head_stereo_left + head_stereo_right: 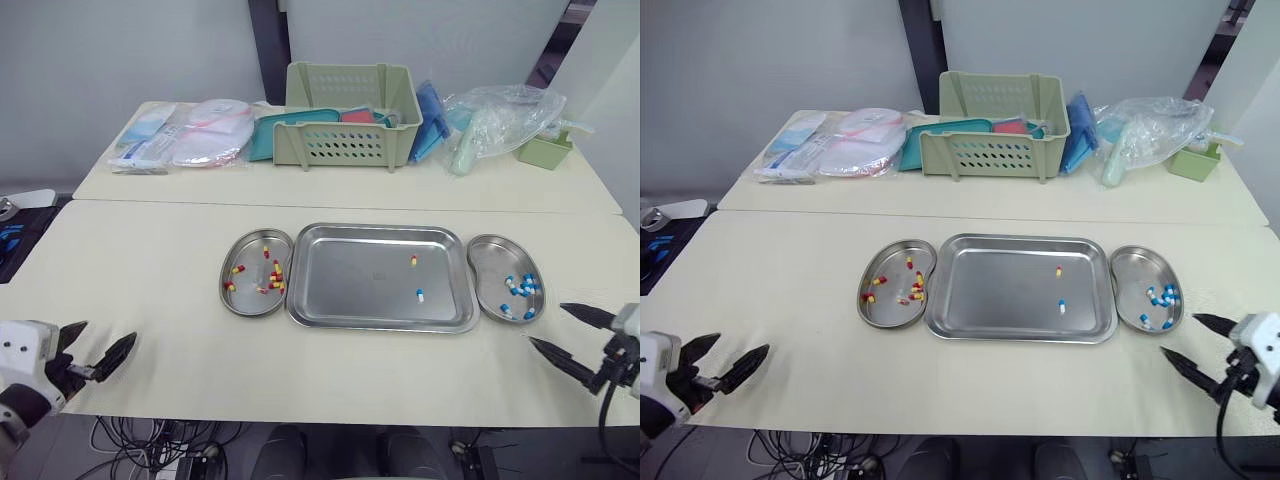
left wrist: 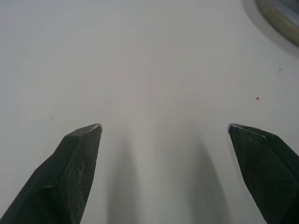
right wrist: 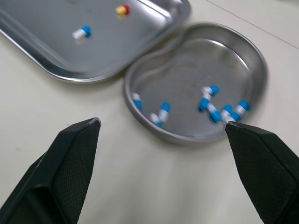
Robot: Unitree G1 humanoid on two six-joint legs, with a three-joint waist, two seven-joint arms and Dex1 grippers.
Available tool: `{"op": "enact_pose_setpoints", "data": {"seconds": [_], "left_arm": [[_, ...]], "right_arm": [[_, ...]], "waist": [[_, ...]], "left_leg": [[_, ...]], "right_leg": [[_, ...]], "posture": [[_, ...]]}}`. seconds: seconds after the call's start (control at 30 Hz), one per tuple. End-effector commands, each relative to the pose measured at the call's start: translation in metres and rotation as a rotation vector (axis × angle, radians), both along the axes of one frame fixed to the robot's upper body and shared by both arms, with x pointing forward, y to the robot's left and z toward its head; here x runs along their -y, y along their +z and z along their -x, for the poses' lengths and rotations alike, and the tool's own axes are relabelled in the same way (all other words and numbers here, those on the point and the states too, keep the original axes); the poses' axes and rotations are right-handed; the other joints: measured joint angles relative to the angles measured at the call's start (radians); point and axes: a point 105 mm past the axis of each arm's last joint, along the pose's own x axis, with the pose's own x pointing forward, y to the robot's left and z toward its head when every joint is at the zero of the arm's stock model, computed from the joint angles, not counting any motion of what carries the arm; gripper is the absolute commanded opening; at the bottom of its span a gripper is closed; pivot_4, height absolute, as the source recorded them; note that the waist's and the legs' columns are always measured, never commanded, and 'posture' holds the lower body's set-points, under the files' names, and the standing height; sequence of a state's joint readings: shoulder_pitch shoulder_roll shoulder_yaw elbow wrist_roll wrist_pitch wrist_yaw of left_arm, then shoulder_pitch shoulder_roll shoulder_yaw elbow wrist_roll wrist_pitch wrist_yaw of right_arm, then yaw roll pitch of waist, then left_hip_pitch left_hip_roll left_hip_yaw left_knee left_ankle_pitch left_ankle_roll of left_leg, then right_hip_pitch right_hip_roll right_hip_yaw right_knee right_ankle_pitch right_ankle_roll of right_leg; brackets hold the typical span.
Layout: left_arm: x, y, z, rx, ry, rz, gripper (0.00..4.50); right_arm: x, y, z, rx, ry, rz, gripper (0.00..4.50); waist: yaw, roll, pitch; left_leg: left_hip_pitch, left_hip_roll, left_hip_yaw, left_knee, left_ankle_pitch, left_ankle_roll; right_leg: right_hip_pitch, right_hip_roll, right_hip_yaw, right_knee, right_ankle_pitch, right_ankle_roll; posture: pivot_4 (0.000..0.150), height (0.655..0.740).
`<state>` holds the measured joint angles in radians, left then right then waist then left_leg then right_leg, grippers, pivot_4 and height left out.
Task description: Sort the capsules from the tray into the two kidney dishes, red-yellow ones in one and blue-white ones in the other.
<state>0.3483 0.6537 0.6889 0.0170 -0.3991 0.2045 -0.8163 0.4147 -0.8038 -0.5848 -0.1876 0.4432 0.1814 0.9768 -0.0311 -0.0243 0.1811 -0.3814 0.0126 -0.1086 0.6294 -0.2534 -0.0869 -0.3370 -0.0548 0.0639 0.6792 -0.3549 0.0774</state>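
1. Capsules left to sort number two, both on the flat floor of the tray [image 1: 350, 285]. A red-yellow capsule [image 1: 413, 260] lies toward the far right of it. A blue-white capsule [image 1: 420, 295] lies nearer you, a little in from the right rim.
2. The left kidney dish [image 1: 240, 240] touches the tray's left edge and holds the red-yellow ones. The right kidney dish [image 1: 482, 247] sits against the right edge and holds the blue-white ones.
3. Your right tool [image 1: 546, 323] hovers over the surface [image 1: 150, 260] just in front of the right kidney dish, its fingers spread wide and holding nothing. Your left tool [image 1: 108, 332] is low over bare surface, well apart from the left kidney dish, also spread and holding nothing.
4. Expect each capsule to be very light, with a smooth, hard-looking shell on polished steel. It will likely roll or skid away at the slightest side push.
5. Take hold across the short width, at the middle where the two colours meet. Set one finger on each long side so the rounded ends cannot squirt out.
6. Come straight down and close gently. The shell is probably thin and could dent or pop apart under a hard squeeze.
7. Both capsules lie clear of the tray's raised rim, so the fingers should have room on either side.
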Motion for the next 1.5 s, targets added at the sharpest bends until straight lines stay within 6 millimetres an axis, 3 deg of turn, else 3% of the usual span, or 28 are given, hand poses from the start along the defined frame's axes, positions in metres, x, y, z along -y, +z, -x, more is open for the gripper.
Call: {"op": "enact_pose_setpoints", "data": {"seconds": [0.03,0.43,0.57,0.73,0.9,1.07,1.27,1.5], "left_arm": [[-0.006,0.006,0.004,0.029,0.005,-0.046,4.48],[0.000,0.002,0.008,0.022,-0.023,-0.058,4.48],[0.012,0.000,0.010,0.007,-0.110,-0.060,4.48],[0.065,0.002,0.019,-0.044,-0.439,-0.009,4.48],[0.112,0.019,0.017,0.043,-0.638,0.083,4.48],[0.179,0.039,0.022,0.170,-0.878,0.189,4.48],[0.203,0.038,0.018,0.186,-0.961,0.233,4.48],[0.207,0.035,0.018,0.196,-0.996,0.231,4.48]], "right_arm": [[0.010,0.014,0.000,0.045,-0.024,0.036,4.50],[0.016,0.006,0.002,0.014,-0.028,0.052,4.50],[0.016,0.005,0.002,0.012,-0.026,0.056,4.50],[0.017,0.003,0.006,0.004,-0.026,0.061,4.50],[0.019,0.001,0.012,-0.014,-0.029,0.066,4.50],[0.020,-0.003,0.024,-0.042,-0.037,0.067,4.50],[0.022,-0.005,0.036,-0.059,-0.057,0.092,4.50],[0.019,-0.003,0.050,-0.080,-0.065,0.103,4.50]], "waist": [[0.000,0.000,0.000],[-0.001,0.000,0.000],[-0.001,0.000,0.000],[0.000,0.000,0.000],[0.001,0.001,0.000],[0.001,0.001,0.000],[-0.001,0.005,-0.003],[0.000,0.006,-0.003]], "left_leg": [[0.000,0.000,0.000,0.000,0.000,0.000],[0.000,0.000,0.000,0.000,0.000,0.000],[0.000,0.000,0.000,0.000,0.000,0.000],[0.000,0.000,0.001,0.000,0.000,0.000],[0.000,0.000,0.001,0.000,0.000,0.000],[0.000,0.000,0.001,0.000,0.000,0.000],[0.001,0.000,0.001,0.000,0.000,0.000],[0.000,0.000,0.001,0.000,0.000,0.000]], "right_leg": [[0.000,0.000,0.000,0.000,0.000,0.000],[0.000,0.000,0.000,0.000,0.000,0.000],[0.000,0.000,0.000,0.000,0.000,0.000],[0.000,0.000,0.000,0.000,0.000,0.000],[0.000,0.000,0.001,0.000,0.000,0.000],[0.001,0.000,0.001,-0.001,0.000,0.000],[0.001,0.000,0.001,-0.001,0.000,0.000],[0.001,0.000,0.001,-0.001,0.000,0.000]], "posture": [[0.150,0.7400],[0.150,0.7400],[0.150,0.7400],[0.150,0.7400],[0.150,0.7400],[0.150,0.7400],[0.150,0.7400],[0.150,0.7400]]}}
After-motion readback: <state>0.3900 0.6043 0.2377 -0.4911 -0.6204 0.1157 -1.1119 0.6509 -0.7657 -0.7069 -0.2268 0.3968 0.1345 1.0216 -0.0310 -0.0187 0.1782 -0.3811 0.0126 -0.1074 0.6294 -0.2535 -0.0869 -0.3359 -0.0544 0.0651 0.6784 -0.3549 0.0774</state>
